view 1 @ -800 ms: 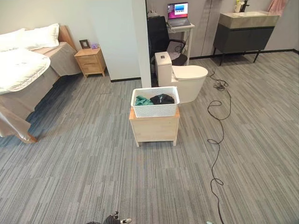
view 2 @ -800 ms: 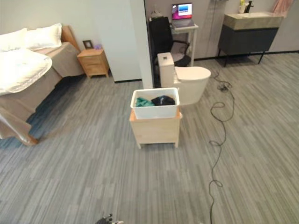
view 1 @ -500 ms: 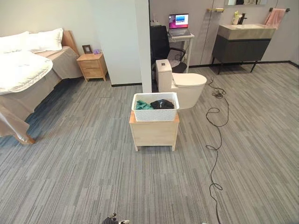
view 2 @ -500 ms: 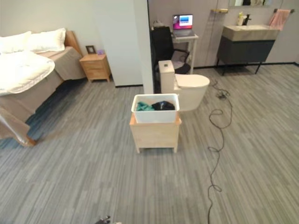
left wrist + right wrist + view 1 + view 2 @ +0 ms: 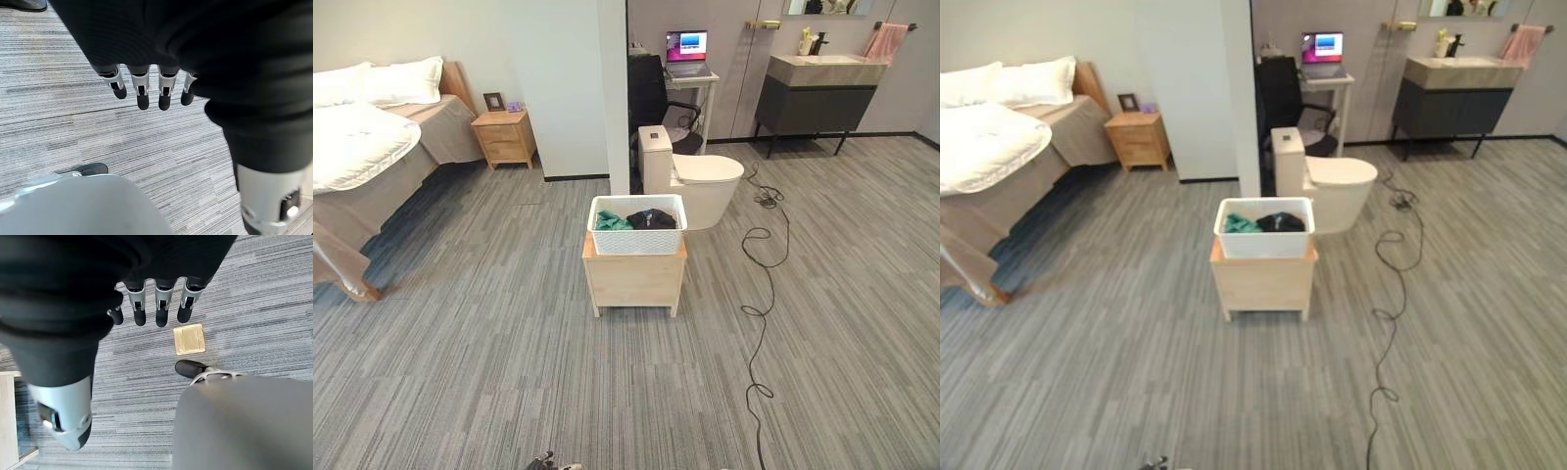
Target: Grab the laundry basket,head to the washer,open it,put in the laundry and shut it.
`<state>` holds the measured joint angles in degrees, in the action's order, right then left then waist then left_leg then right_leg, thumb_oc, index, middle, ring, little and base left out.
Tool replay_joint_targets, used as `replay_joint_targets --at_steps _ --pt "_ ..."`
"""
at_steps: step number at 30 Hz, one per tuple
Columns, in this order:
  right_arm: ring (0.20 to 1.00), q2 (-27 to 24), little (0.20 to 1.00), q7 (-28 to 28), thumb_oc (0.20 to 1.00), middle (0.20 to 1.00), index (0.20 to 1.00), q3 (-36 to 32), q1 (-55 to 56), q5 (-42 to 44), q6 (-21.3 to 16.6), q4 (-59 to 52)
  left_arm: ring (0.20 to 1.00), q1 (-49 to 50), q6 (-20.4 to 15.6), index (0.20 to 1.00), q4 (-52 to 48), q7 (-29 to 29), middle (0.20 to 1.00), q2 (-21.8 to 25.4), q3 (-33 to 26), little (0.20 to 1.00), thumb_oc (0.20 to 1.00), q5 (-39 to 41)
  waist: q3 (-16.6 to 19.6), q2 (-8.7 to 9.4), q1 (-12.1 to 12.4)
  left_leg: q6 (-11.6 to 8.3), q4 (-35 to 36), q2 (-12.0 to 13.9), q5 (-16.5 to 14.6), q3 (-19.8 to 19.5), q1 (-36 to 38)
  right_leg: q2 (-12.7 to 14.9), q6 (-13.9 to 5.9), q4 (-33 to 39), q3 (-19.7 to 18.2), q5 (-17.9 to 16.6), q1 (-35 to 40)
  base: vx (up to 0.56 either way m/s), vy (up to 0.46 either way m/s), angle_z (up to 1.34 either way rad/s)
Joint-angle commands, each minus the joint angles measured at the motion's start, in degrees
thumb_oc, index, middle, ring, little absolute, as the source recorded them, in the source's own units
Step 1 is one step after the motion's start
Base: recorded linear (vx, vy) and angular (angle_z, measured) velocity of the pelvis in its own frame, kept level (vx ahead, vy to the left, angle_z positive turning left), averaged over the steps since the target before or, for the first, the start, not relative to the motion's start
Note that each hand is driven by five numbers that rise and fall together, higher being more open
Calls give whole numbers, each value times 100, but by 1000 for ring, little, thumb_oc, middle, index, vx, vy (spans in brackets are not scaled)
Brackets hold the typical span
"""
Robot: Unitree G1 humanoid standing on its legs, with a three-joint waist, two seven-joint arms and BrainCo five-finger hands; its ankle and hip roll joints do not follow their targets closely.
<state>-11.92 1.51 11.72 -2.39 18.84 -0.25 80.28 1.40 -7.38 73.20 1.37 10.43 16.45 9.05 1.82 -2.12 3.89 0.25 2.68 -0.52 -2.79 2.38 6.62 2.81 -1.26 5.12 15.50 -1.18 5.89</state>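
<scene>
Basket (image 5: 637, 225): white, perforated walls, standing on top of a low wooden stand (image 5: 635, 280) in the middle of the room, well ahead of the robot; no hand touches it.
Laundry: a green garment (image 5: 612, 221) lies in the basket's left half, a black garment (image 5: 652, 218) in its right half; both sit below the rim.
Left hand (image 5: 146, 90): hangs over bare carpet, fingers straight and loosely spread, holding nothing.
Right hand (image 5: 156, 308): hangs over carpet, fingers straight and relaxed, thumb apart from them, empty; a brass floor plate (image 5: 189, 339) is set in the carpet just past the fingertips.
Floor (image 5: 489, 343): grey striped carpet across the whole room.
Toilet (image 5: 690, 178): white, lid shut, just behind the stand.
Partition wall (image 5: 568, 83): pale, ends in a corner beside the toilet.
Bed (image 5: 367, 147): far left, white duvet and pillows; a wooden nightstand (image 5: 504, 137) stands at its head.
Desk (image 5: 690, 69): behind the toilet, with an open laptop (image 5: 685, 44) on it and a black chair (image 5: 656, 93) before it.
Vanity (image 5: 818, 83): dark cabinet with pale basin, far right; a pink towel (image 5: 883, 39) hangs by it.
</scene>
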Motion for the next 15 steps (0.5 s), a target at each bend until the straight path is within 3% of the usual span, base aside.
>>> replay_joint_targets --at_steps 1,15 --pt "1000 137 1000 21 1000 1000 1000 183 -272 -98 -137 290 1000 -298 -175 1000 493 -34 1000 66 -89 1000 1000 113 65 208 13 -384 232 377 152 -98 -348 732 -627 -12 -123 105 40 0 0 0" --pt "1000 -45 1000 86 1000 1000 1000 -35 -204 -165 -116 508 1000 -311 -192 1000 481 24 1000 50 -98 1000 1000 105 36 172 -19 -398 232 391 148 -117 -329 718 -615 -12 -86 143 71 0 0 0"
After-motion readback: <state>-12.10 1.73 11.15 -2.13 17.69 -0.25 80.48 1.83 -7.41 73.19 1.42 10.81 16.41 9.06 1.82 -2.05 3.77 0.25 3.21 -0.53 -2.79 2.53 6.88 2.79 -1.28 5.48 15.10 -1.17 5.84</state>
